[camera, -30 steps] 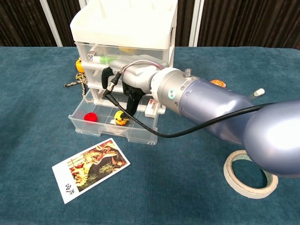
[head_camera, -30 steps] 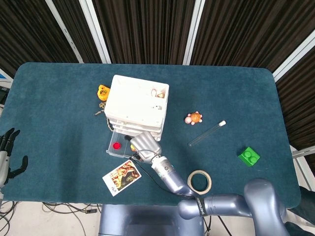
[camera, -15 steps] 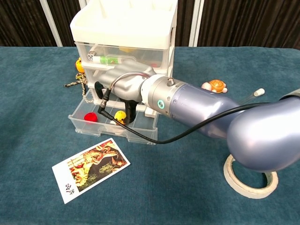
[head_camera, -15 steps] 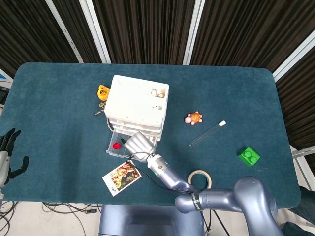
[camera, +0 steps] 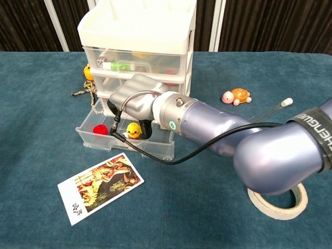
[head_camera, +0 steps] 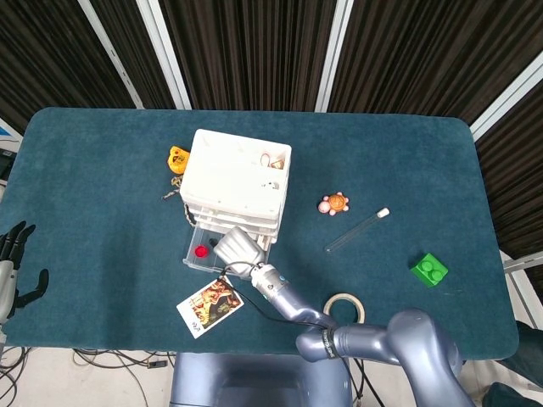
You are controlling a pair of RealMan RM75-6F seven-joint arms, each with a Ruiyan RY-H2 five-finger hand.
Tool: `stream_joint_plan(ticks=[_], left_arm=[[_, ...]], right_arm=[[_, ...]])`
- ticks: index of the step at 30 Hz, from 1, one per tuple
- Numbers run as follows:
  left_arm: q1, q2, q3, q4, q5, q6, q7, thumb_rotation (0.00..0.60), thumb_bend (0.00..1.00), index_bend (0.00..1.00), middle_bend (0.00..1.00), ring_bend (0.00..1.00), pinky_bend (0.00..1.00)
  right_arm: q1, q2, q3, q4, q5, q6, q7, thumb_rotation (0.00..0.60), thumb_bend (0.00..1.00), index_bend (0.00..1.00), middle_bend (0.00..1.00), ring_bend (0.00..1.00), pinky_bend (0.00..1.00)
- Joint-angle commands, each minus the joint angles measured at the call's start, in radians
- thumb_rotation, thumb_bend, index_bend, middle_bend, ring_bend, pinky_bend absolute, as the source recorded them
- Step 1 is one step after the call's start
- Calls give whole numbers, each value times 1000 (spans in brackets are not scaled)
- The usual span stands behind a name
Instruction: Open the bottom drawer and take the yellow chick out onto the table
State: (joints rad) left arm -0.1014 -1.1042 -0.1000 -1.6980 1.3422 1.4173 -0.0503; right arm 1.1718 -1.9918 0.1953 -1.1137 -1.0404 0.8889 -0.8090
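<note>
Table (head_camera: 102,170): blue cloth top carrying everything; bare patches lie at 6 o'clock of the drawer, either side of the picture card.
Cabinet (head_camera: 237,174): white plastic drawer unit left of the table's middle; upper drawers closed.
Right arm (camera: 244,140): reaches in from 4 o'clock, its bulk crossing the front of the cabinet.
Right hand (camera: 136,99): hangs over the open drawer, fingers (camera: 147,127) curled down beside the chick. Whether they already pinch it I cannot tell; the contact side is hidden.
Left hand (head_camera: 15,254): at the table's 9 o'clock edge, fingers spread, holding nothing.
Bottom drawer (camera: 101,139): pulled out toward 6 o'clock, clear walls, open enough to reach in.
Picture card (camera: 101,188): flat on the cloth, just at 6 o'clock of the drawer.
Chick (camera: 134,130): yellow, inside the drawer near its middle, resting on the floor, right against the fingers.
Red ball (camera: 101,129): in the same drawer, at 9 o'clock of the chick, apart from it.
Step in hand: securing the chick and lifting it out.
How to do it well: close on both sides of the round body, rise straight until it clears the front wall, avoid nudging the red ball, then carry toward 6 o'clock and set it on bare cloth rather than the card.
</note>
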Motion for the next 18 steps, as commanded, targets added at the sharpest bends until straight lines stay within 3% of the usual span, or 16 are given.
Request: stream_joint_plan(ticks=[1, 18], left_arm=[[0, -1, 0, 1, 0, 0, 1, 600, 464, 35, 0, 0, 0], [-1, 1, 1, -1, -1, -3, 1, 600, 464, 35, 0, 0, 0]], right_arm=[[2, -4, -5, 9, -10, -7, -4, 600, 235, 341, 1000, 1000, 1000], [4, -37, -14, 91, -52, -34, -23, 600, 235, 383, 1000, 1000, 1000]])
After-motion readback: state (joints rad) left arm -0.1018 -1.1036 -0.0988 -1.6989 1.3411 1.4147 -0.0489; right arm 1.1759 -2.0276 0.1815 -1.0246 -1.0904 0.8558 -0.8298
